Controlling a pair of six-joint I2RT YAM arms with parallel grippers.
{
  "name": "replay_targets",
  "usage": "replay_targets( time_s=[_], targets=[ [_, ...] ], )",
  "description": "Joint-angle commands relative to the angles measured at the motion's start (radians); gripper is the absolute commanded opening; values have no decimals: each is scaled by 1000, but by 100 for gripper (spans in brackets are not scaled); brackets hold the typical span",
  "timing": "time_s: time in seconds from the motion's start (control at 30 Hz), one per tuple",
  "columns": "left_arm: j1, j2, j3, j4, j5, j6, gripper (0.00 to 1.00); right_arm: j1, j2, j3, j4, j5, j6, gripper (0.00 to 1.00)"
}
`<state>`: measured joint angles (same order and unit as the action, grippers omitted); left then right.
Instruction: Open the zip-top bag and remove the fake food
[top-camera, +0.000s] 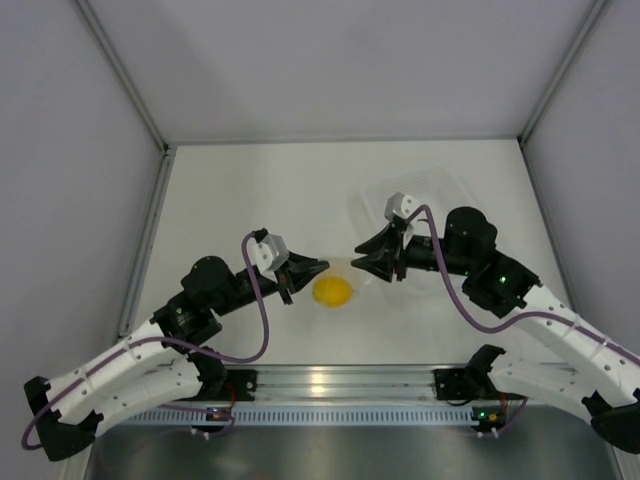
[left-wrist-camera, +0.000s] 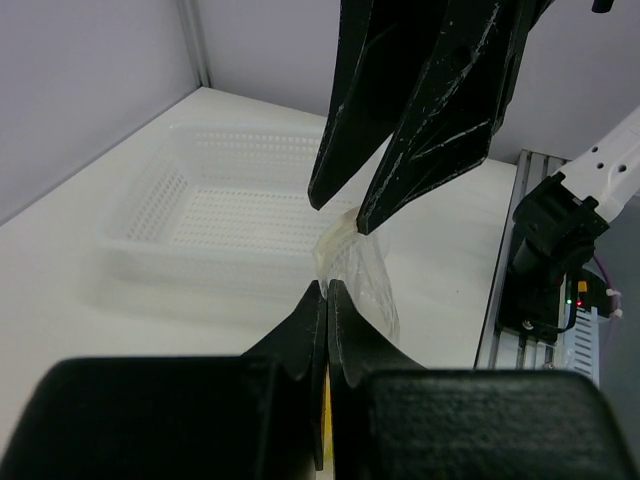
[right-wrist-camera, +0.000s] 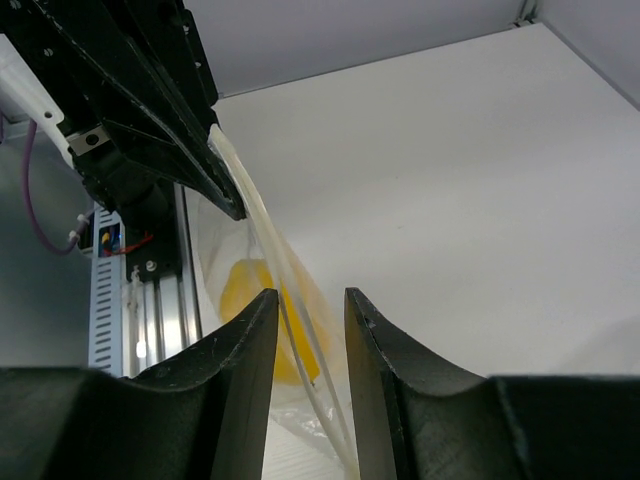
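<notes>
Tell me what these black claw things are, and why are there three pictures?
They are two robot arms with two-finger claws. One picture looks down from above; the other two come from little cameras on each wrist. On the white table sits a clear tray full of small holes. The left claw is pinched shut on the edge of a crinkly zip-top bag, which has a yellow toy lemon inside. The right claw has its fingers apart, and the bag's edge runs between them.
</notes>
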<state>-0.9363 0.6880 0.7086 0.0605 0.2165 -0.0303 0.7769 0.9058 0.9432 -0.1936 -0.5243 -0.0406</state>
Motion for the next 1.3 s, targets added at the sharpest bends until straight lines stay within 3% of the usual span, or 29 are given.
replay_targets(
  time_s=[0.0, 0.4, 0.67, 1.03, 1.13, 1.23, 1.27],
  targets=[
    [4, -2, 5, 67, 3, 10, 0, 15, -31, 22, 74, 9, 1, 34],
    [4, -1, 8, 70, 33, 6, 0, 13, -38, 26, 48, 95, -1, 34],
    [4, -2, 11, 75, 27, 1, 0, 13, -15, 14, 40, -51, -16, 34],
    [4, 4, 22, 87, 75, -5, 0, 13, 33, -3, 59, -37, -30, 34],
    [4, 4, 22, 87, 67, -3, 0, 13, 56, -1, 68, -49, -27, 30],
    [4, 10, 20, 87, 18, -2, 0, 13, 80, 2, 92, -80, -12, 14],
    [4, 16, 20, 85, -9, -5, 0, 13, 88, 5, 97, -88, -7, 3]
  ],
)
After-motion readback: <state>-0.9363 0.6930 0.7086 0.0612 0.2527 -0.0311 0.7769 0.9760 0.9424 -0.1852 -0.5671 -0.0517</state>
